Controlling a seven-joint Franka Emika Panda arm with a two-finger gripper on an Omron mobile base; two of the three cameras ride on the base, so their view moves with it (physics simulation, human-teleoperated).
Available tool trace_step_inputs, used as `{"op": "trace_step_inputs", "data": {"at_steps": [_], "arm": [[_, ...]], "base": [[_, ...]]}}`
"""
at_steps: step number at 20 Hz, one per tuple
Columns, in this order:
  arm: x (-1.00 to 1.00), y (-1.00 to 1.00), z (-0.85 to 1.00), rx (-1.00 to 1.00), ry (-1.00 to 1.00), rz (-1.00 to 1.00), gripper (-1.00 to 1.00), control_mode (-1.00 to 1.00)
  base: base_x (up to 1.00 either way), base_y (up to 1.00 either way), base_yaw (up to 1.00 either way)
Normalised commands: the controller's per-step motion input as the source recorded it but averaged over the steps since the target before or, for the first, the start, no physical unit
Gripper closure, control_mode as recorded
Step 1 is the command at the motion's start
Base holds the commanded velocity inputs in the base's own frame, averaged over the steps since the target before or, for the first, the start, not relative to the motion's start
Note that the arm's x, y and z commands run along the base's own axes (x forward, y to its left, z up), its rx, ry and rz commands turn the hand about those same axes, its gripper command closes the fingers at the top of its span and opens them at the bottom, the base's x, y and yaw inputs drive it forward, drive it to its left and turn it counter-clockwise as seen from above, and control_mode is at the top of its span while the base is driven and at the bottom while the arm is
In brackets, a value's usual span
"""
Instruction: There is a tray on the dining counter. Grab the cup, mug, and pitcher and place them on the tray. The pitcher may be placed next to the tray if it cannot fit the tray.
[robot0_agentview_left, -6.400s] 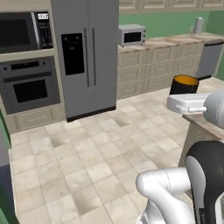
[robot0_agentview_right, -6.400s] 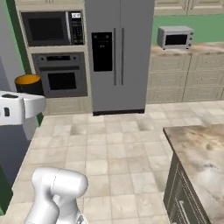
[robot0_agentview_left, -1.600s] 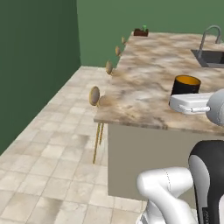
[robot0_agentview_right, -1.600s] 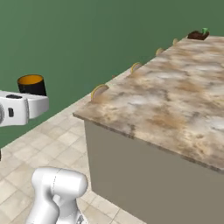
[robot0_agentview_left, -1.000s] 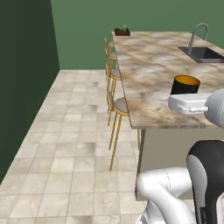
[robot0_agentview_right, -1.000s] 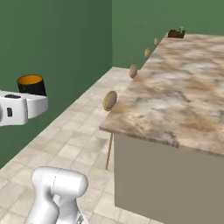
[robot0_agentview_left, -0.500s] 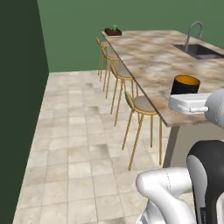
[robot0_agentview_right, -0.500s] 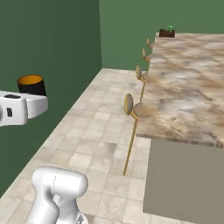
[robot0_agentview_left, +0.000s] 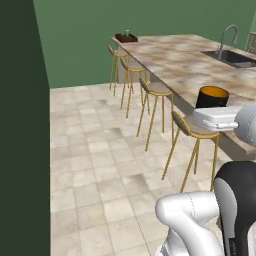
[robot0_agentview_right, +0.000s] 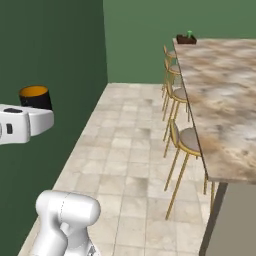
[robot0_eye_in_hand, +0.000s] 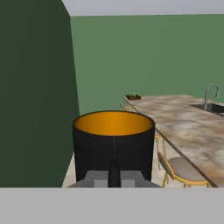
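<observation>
Black mug (robot0_eye_in_hand: 113, 146) riding upright, fingers (robot0_eye_in_hand: 114, 168) clamped on its handle, well apart from tray (robot0_agentview_left: 126, 37) at table (robot0_agentview_left: 185, 62) far end. Advice: keeping mug level while approaching tray.

The black mug (robot0_eye_in_hand: 113, 146), orange-yellow inside, stands upright in the air, clamped at its handle, while the dark brown tray (robot0_agentview_left: 126, 38) sits on the far end of the marbled table (robot0_agentview_left: 185, 60), with the small green cup (robot0_agentview_left: 127, 32) upright on it.
</observation>
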Motion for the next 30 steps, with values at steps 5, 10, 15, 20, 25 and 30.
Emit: {"op": "trace_step_inputs", "data": {"at_steps": [5, 10, 15, 20, 25, 30], "arm": [[0.00, 0.00, 0.00, 0.00, 0.00, 0.00, 1.00, 1.00], [0.00, 0.00, 0.00, 0.00, 0.00, 0.00, 1.00, 1.00], [0.00, 0.00, 0.00, 0.00, 0.00, 0.00, 1.00, 1.00], [0.00, 0.00, 0.00, 0.00, 0.00, 0.00, 1.00, 1.00], [0.00, 0.00, 0.00, 0.00, 0.00, 0.00, 1.00, 1.00], [0.00, 0.00, 0.00, 0.00, 0.00, 0.00, 1.00, 1.00]], "base": [[0.92, 0.89, -0.21], [1.00, 0.56, -0.11], [1.00, 0.03, 0.02], [1.00, 0.00, 0.18], [1.00, 0.00, 0.13], [0.98, -0.15, -0.01]]}}
